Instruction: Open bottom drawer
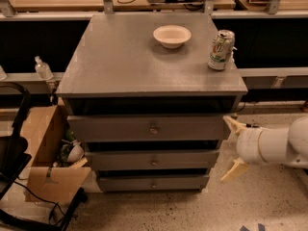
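The grey cabinet (144, 61) has three drawers. The bottom drawer (120, 183) is the lowest, with a shallow grey front and a small round metal knob (154, 181) at its centre; it looks shut. The middle drawer (120, 160) and top drawer (110, 128) sit above it. My gripper (233, 147) is to the right of the cabinet, level with the middle drawer, its two cream fingers (234, 125) spread wide apart and holding nothing. It points left toward the cabinet's right side and touches no drawer.
A white bowl (172, 35) and a green-and-white can (221, 50) stand on the cabinet top. An open cardboard box (45, 153) with clutter sits on the floor at the left, next to a black frame (14, 148). A plastic bottle (43, 69) stands on a ledge at left.
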Controlling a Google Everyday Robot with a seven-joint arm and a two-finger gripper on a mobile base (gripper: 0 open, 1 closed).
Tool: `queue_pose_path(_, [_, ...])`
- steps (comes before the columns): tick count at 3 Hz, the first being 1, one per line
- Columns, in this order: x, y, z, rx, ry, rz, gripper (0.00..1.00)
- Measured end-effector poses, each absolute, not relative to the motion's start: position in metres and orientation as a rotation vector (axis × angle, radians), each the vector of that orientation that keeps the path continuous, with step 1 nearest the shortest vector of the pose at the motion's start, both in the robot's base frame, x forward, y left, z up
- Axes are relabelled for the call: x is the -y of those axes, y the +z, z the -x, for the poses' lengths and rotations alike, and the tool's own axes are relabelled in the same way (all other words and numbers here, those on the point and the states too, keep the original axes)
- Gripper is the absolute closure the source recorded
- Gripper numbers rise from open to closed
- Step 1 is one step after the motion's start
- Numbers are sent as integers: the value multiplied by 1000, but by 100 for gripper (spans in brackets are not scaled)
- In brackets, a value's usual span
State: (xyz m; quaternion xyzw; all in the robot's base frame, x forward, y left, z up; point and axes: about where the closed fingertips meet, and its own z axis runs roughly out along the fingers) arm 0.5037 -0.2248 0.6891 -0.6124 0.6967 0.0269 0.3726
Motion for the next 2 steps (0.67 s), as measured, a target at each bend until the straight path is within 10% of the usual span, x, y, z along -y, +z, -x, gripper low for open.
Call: queue_pose_path(2, [218,512,-516,-1727,112,1501,0])
